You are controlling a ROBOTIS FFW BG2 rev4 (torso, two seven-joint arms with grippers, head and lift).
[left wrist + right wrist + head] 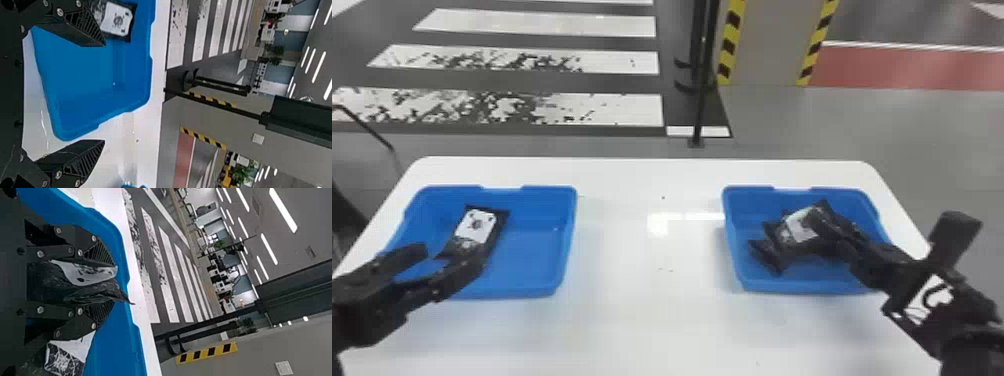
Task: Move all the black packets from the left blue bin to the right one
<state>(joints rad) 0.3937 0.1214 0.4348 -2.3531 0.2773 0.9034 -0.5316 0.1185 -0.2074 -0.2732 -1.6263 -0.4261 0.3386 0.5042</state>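
No words or numbers can be made out. On the black packet (502,218) in the left blue bin (542,250), a white label (476,225) carries small dark marks; a gripped packet (51,282) in the right hand (827,227) has a white panel (88,274) with dark marks. A white sticker (927,299) on the right arm (967,310) shows a dark curve. Yellow-and-black warning stripes (730,42) edge a grey pillar (772,45); white crossing bars (622,107) mark the floor (882,130)
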